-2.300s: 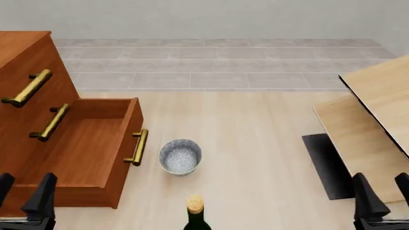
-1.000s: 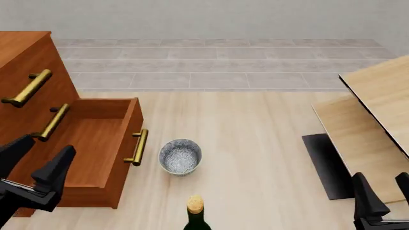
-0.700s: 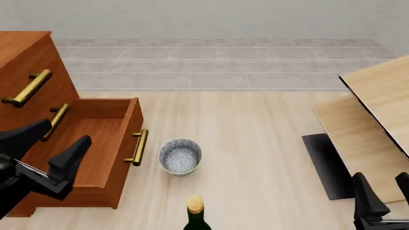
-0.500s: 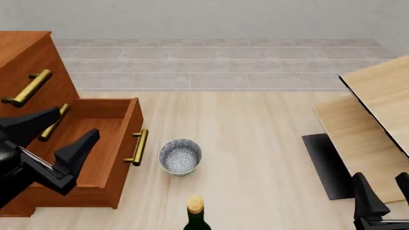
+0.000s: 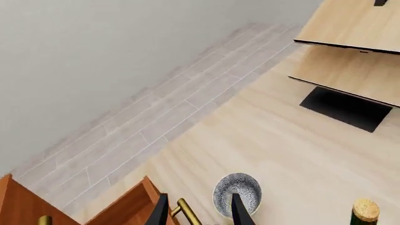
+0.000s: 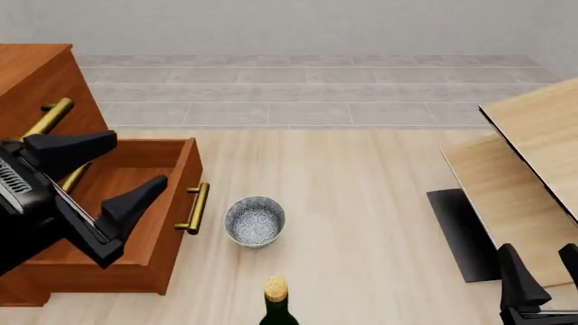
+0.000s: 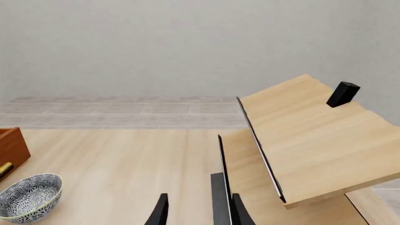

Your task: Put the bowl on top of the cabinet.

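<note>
Setting: pale wood-grain floor [image 6: 361, 203] runs back to a band of grey tiles and a plain grey wall.
Bowl: the small speckled grey-blue and white bowl [image 6: 254, 221] sits upright on the floor, just beside the front of the open drawer [image 6: 135, 203], with nothing touching it. It also shows in the left wrist view [image 5: 237, 194] and the right wrist view [image 7: 29, 197].
Cabinet: the reddish-brown wooden cabinet [image 6: 36, 81] stands at the left with brass bar handles [image 6: 192, 208]; its lowest drawer is pulled out and looks empty. Its flat top is bare where visible.
What has changed: over the last couple of seconds the left gripper [image 6: 113, 179] has risen from the bottom-left corner and swung forward, and now hangs over the open drawer. The bowl has not moved.
Meaning for the task: this reads as the approach to the bowl; no grasp has begun and the lift to the cabinet top is all ahead.
Left claw: spread wide, holding nothing, well short of the bowl.
Right claw: the right gripper [image 6: 542, 284] rests low at the bottom-right, fingers parted, empty, unmoved.
Nearby: a corked dark bottle [image 6: 276, 301] stands just in front of the bowl; pale light-wood furniture [image 6: 528, 169] with dark edges fills the right.
</note>
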